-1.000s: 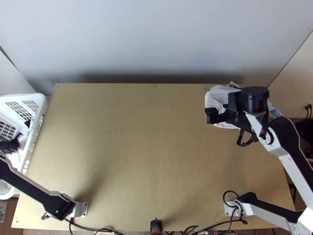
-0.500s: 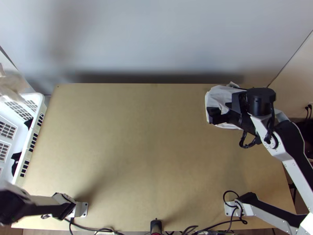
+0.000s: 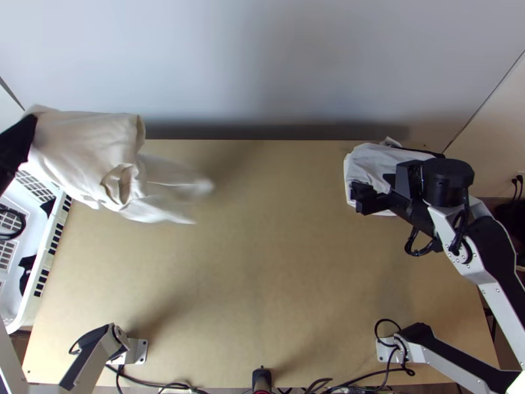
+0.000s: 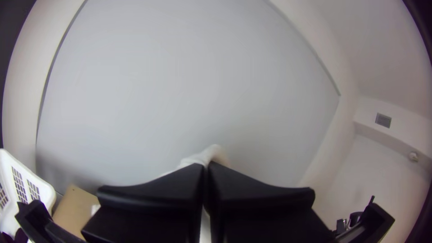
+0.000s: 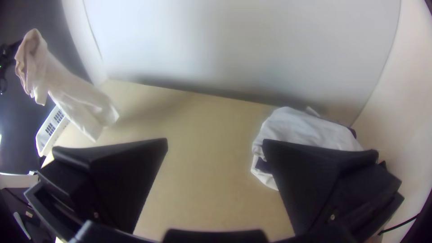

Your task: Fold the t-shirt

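My left gripper (image 3: 27, 131) is at the upper left, shut on one end of a cream t-shirt (image 3: 88, 144). The shirt hangs bunched in the air, its loose end blurred above the table's far left part. In the left wrist view the fingers of the left gripper (image 4: 205, 168) meet, with cloth (image 4: 204, 157) showing just beyond them. My right gripper (image 3: 359, 198) stands by a pale cloth at the table's far right. In the right wrist view the right gripper (image 5: 216, 140) is open with nothing between its fingers, and the t-shirt (image 5: 76, 96) hangs far off.
A white cloth bundle (image 3: 371, 164) lies at the table's far right corner, partly under the right arm. A white basket (image 3: 49, 253) with dark items inside stands along the left edge. Bare wooden tabletop (image 3: 249, 262) stretches between, and a wall rises behind it.
The left arm has swung from the basket up and toward the back, bringing the cream shirt out over the table's left side. The right arm has shifted slightly right.
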